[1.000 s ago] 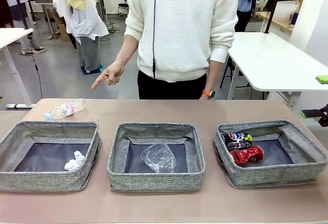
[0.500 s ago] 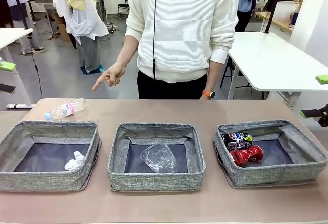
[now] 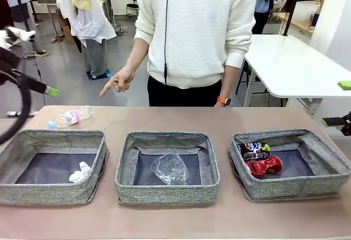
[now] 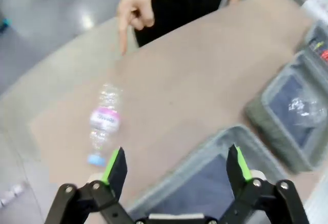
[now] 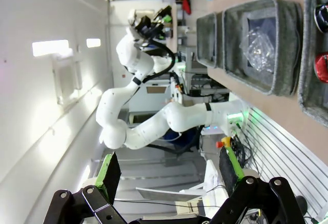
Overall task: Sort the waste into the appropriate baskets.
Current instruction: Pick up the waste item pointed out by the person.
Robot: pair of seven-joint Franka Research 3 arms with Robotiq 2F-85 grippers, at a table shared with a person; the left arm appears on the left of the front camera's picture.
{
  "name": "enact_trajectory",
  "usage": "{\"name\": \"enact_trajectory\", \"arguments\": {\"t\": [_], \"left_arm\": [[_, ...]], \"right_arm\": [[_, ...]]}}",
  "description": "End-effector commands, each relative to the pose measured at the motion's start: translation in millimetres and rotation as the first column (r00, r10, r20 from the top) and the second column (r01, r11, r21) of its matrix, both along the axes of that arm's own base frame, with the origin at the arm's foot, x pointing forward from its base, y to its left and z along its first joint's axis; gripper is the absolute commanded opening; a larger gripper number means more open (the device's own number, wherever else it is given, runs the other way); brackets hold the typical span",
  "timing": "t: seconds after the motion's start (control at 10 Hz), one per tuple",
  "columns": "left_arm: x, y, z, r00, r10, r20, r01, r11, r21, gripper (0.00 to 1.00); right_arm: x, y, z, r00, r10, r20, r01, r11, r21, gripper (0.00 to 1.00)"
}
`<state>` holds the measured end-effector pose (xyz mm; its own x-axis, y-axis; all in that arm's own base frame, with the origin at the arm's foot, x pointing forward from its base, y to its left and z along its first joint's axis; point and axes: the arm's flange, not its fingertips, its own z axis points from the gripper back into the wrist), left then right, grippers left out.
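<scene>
A clear bottle (image 3: 69,117) with a pink label and blue cap lies on the table behind the left basket (image 3: 33,193). That basket holds a white paper ball (image 3: 80,172). The clear cup (image 3: 169,168) lies in the middle basket (image 3: 164,193). The dark blue can (image 3: 253,150) and red can (image 3: 264,166) lie in the right basket (image 3: 290,188). My left gripper (image 4: 176,157) hangs open and empty above the left basket's far rim, with the bottle (image 4: 104,124) ahead of it. My right gripper (image 5: 168,165) is open and empty, off the table's right side.
A person stands at the far edge, one hand (image 3: 116,81) pointing a finger down toward the bottle's end of the table. The tabletop (image 3: 175,120) behind the baskets is brown. A green-tipped finger (image 3: 332,122) of my right gripper shows at the right edge.
My left arm has swung into the front view from the upper left, down and rightward toward the bottle. The person's hand, the waste and the right gripper have stayed put.
</scene>
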<state>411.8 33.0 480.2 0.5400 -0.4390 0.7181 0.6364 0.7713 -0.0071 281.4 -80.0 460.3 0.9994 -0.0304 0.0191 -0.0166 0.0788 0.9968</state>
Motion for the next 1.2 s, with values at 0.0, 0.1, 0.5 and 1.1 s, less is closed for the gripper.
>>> {"name": "enact_trajectory", "arguments": {"t": [0.0, 0.1, 0.5, 1.1], "left_arm": [[-9, -34, -32, 0.970, 0.089, 0.227, -0.159, 0.936, 0.315, 1.00], [0, 0, 0, 1.000, 0.000, 0.000, 0.000, 1.000, 0.000, 1.00], [19, -14, -12, 0.997, -0.069, -0.043, 0.075, 0.982, 0.172, 1.00], [165, -13, -57, 0.919, -0.181, -0.349, 0.302, 0.894, 0.330, 1.00]], "right_arm": [[2, 1, 2, 1.000, -0.001, 0.008, 0.001, 1.000, 0.013, 1.00], [2, 1, 2, 1.000, -0.001, 0.008, 0.001, 1.000, 0.013, 1.00], [2, 1, 2, 1.000, -0.001, 0.008, 0.001, 1.000, 0.013, 1.00], [2, 1, 2, 1.000, -0.001, 0.008, 0.001, 1.000, 0.013, 1.00]]}}
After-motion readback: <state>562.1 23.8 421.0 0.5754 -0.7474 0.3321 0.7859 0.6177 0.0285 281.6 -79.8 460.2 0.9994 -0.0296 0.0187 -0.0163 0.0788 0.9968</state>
